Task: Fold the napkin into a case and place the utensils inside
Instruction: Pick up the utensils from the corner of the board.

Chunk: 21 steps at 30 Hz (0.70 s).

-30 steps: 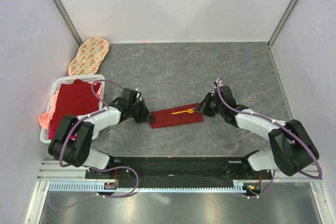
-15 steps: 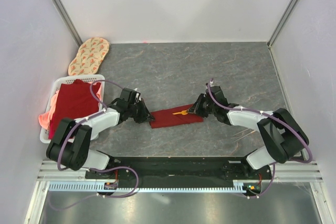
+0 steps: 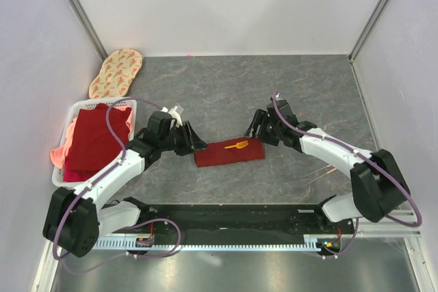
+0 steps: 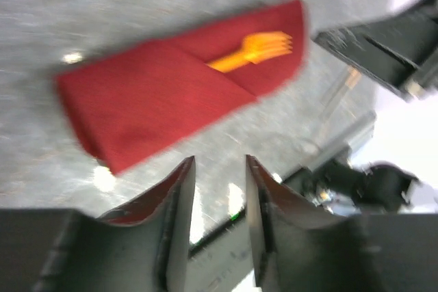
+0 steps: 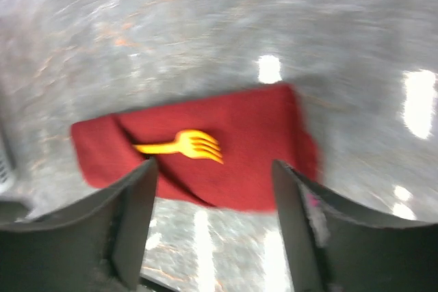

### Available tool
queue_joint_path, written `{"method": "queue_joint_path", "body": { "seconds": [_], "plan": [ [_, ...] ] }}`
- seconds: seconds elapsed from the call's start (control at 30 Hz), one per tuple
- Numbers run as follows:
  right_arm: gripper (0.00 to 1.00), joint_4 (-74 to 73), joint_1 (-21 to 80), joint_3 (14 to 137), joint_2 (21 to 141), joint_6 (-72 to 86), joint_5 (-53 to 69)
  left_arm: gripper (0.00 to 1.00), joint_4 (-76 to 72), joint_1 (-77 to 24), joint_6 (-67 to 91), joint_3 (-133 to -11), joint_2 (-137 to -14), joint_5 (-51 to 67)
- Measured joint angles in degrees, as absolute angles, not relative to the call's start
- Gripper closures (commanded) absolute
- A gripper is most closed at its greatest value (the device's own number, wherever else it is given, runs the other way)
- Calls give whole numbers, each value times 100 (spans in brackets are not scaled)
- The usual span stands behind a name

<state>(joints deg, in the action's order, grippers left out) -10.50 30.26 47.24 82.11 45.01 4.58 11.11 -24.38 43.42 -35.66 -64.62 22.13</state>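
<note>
Top external view: dark red folded cloth case is laid flat on the grey marbled worktop, orange-gold fork tucked in it. Left claw, narrowly parted, is rising just beside the case; right claw, spread wide, at the opposite end.

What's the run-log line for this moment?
case: folded, lying flat | fork: tucked in pocket, tines sticking out | left claw: open, empty | right claw: open, empty

I see the case lying flat on the grey table, a dark red cloth folded into a layered rectangle. An orange-gold fork sits in its pocket, handle tucked under the diagonal fold, tines showing.
</note>
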Motion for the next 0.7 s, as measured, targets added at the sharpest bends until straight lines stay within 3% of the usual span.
{"method": "queue_joint_path", "body": {
  "seconds": [0.03,0.1,0.27,0.47,0.7],
  "plan": [
    [13,-1378,3013,4823,8099,4466,263,53,1181,-2506,4324,-3629,-6396,2283],
    [12,-2134,2930,5037,7815,4449,-226,53,1306,-2777,4259,-3844,-6274,2408],
    [19,-3763,1865,5286,7057,4595,-1186,54,1433,-3760,4099,-4414,-6176,2735],
    [29,-4910,165,4644,6101,4810,-1911,55,1455,-4545,3911,-4654,-6193,3194],
    [38,-5019,-819,3994,6820,4818,-1935,55,1496,-4670,3640,-4654,-6195,3468]
  ]
}}
